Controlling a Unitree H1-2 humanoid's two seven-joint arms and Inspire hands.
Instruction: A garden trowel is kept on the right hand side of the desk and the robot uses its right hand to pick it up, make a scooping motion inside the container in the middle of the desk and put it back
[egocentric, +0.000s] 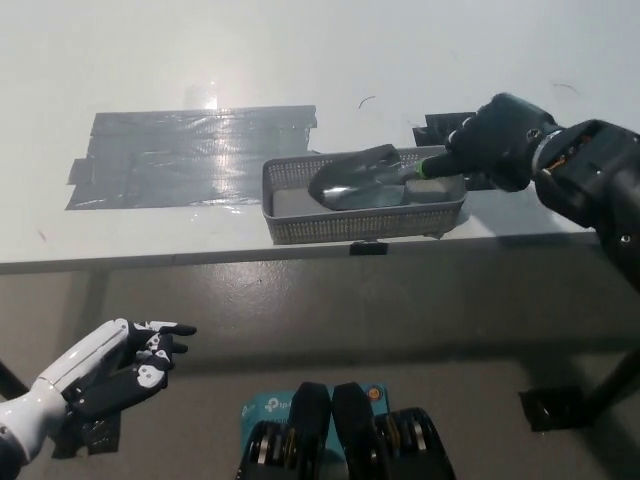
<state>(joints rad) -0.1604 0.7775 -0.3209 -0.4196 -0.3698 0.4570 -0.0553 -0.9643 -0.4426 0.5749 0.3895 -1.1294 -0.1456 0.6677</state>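
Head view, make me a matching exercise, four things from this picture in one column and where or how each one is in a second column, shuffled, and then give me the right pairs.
Column one:
1. trowel
2. container
3. left robot hand
4. right robot hand

Column two:
A. open, low at the picture's left, below the desk edge
B. shut on the trowel, at the container's right end
C. blade inside the container
D. at the desk's front edge, right of the grey tape patch

Pairs: 1-C, 2-D, 3-A, 4-B
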